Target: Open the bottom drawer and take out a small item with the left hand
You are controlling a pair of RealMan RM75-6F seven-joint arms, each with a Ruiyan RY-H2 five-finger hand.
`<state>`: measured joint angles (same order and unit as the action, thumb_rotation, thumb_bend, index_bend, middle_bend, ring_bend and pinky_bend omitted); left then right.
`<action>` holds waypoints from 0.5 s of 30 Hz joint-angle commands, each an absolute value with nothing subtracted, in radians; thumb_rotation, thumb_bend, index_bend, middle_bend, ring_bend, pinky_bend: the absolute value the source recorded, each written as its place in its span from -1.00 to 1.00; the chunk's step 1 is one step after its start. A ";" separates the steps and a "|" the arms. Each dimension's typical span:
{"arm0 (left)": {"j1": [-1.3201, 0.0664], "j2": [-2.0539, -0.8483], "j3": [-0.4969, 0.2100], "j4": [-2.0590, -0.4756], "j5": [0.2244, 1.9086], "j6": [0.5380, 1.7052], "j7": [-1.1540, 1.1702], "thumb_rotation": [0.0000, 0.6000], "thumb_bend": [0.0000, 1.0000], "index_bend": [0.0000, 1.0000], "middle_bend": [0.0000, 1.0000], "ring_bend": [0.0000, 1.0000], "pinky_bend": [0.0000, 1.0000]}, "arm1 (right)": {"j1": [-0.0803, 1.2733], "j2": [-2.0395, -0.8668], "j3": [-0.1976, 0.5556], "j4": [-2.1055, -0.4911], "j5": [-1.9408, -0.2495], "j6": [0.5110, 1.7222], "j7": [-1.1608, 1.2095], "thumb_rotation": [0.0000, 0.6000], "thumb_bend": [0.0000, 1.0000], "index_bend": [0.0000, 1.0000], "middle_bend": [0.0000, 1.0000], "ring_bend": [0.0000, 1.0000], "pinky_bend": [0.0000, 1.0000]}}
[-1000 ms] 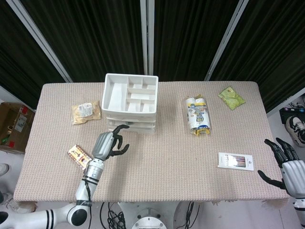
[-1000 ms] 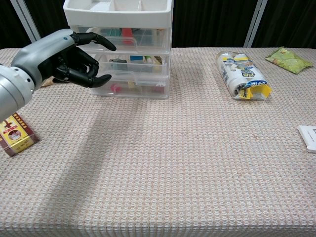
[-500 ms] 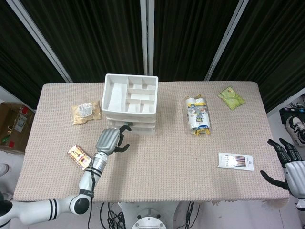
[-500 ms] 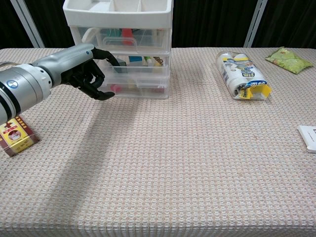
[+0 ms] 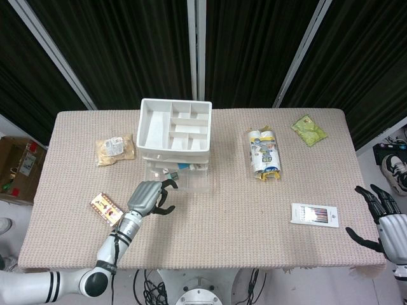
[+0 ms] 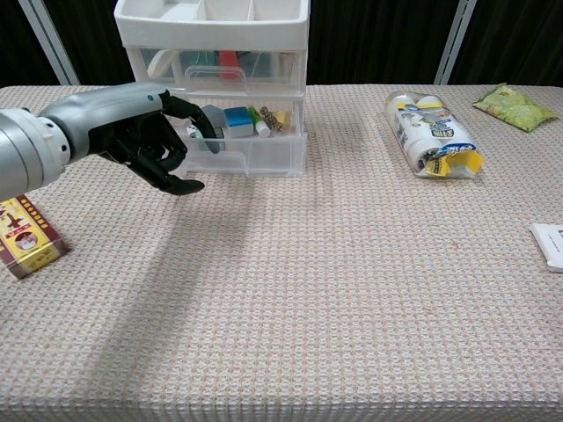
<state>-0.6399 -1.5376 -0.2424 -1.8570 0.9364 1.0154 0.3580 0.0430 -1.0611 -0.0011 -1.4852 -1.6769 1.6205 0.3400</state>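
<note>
A white and clear drawer unit [image 5: 173, 124] [image 6: 211, 26] stands at the table's back left. One of its lower drawers [image 5: 191, 181] [image 6: 264, 149] is pulled out toward me; I cannot tell whether it is the bottom or the middle one. Inside lie small items, among them a blue box [image 6: 237, 117] [image 5: 181, 167] and yellow and green pieces. My left hand [image 5: 147, 197] [image 6: 141, 141] is at the drawer's front left corner, with a finger hooked over the front edge. My right hand [image 5: 381, 216] hovers past the table's right edge, fingers spread, holding nothing.
A red snack box [image 5: 105, 208] [image 6: 26, 237] lies left of the left hand, and a cracker bag [image 5: 115, 148] lies left of the unit. A tissue pack [image 5: 264, 152] [image 6: 431, 132], a green bag [image 5: 309, 129] and a pencil box [image 5: 315, 214] lie on the right half.
My left hand reached the drawer front, hooked it and drew back toward me, sliding the drawer out. The right hand has barely shifted.
</note>
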 commanded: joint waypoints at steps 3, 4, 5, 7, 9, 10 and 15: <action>-0.658 -1.486 -0.231 -1.914 0.895 0.973 0.342 1.00 -0.52 -0.24 0.64 0.87 1.00 | 0.041 -1.061 -0.002 -1.482 -1.676 1.622 0.343 1.00 -0.74 -1.00 -0.71 -1.00 -0.79; -0.662 -1.477 -0.231 -1.921 0.889 0.965 0.337 1.00 -0.52 -0.26 0.64 0.87 1.00 | 0.041 -1.061 -0.002 -1.482 -1.675 1.623 0.344 1.00 -0.74 -1.00 -0.71 -1.00 -0.79; -0.667 -1.466 -0.229 -1.930 0.883 0.955 0.333 1.00 -0.52 -0.28 0.64 0.87 1.00 | 0.040 -1.061 -0.002 -1.481 -1.675 1.624 0.345 1.00 -0.74 -1.00 -0.71 -1.00 -0.79; -0.671 -1.449 -0.225 -1.946 0.884 0.950 0.329 1.00 -0.52 -0.38 0.64 0.87 1.00 | 0.039 -1.060 -0.001 -1.481 -1.674 1.627 0.345 1.00 -0.74 -1.00 -0.71 -1.00 -0.79; -0.670 -1.430 -0.220 -1.968 0.903 0.957 0.324 1.00 -0.52 -0.46 0.63 0.86 1.00 | 0.038 -1.059 0.000 -1.481 -1.673 1.628 0.346 1.00 -0.74 -1.00 -0.71 -1.00 -0.79; -0.669 -1.417 -0.216 -1.981 0.916 0.962 0.323 1.00 -0.52 -0.49 0.63 0.86 1.00 | 0.037 -1.058 0.000 -1.481 -1.671 1.628 0.345 1.00 -0.74 -1.00 -0.71 -1.00 -0.79; -0.675 -1.362 -0.221 -2.023 0.981 0.970 0.310 1.00 -0.52 -0.48 0.63 0.86 1.00 | 0.040 -1.058 0.000 -1.483 -1.671 1.623 0.342 1.00 -0.73 -1.00 -0.71 -1.00 -0.79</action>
